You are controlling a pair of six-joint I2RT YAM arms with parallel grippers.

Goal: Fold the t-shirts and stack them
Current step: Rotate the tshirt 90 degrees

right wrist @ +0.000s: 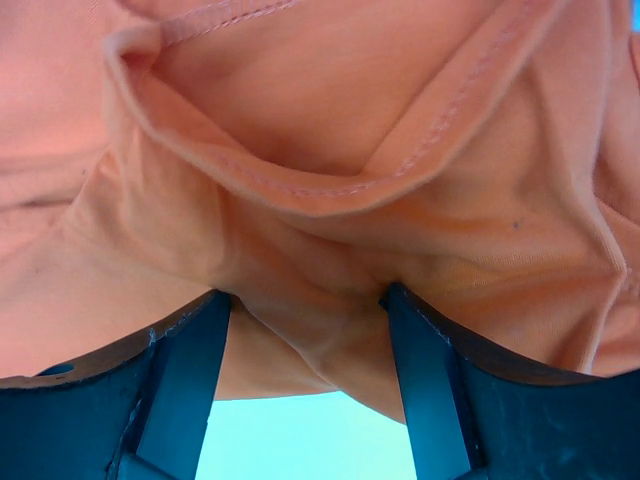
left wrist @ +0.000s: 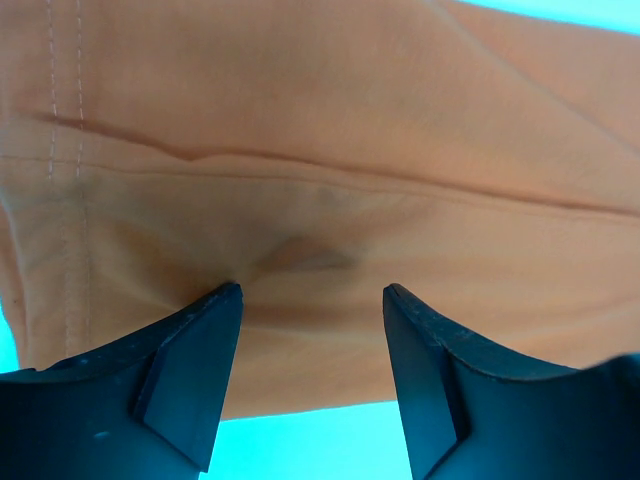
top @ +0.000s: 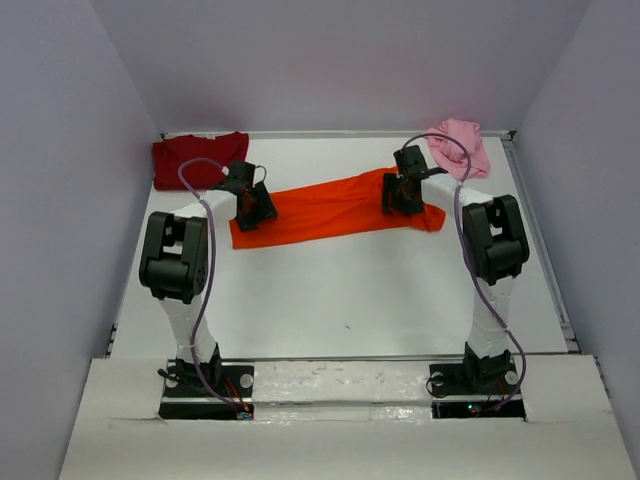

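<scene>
Risk: both sets of jaws are standing wide apart with nothing pinched. If they close shallow, they are likely to catch only the top layer of the orange t-shirt [top: 330, 208], so a lift would be peeling the layers apart instead of carrying the fold.

Risk: in the right wrist view a loose hemmed fold is bulging between the spread fingers. Closing here may be clamping a wad, not a clean edge, and that would be skewing the fold.

Risk: the cloth is lying as a long tilted band. Uneven pull from the two ends would probably be twisting it further.

The orange t-shirt is lying stretched across the middle of the table [top: 350, 300]. The dark red t-shirt [top: 195, 160] is lying beyond its left end, in the far corner. The pale pink t-shirt [top: 462, 147] is lying crumpled beyond its right end.

The left gripper [top: 255, 207] is pointing down onto the left end of the orange t-shirt, its fingertips touching flat cloth near a stitched hem. The right gripper [top: 400, 195] is pointing down onto the right end. The left arm [top: 180, 260] and right arm [top: 495, 240] are each reaching forward from the near side of the shirt, elbows raised and forearms angling inward.
</scene>
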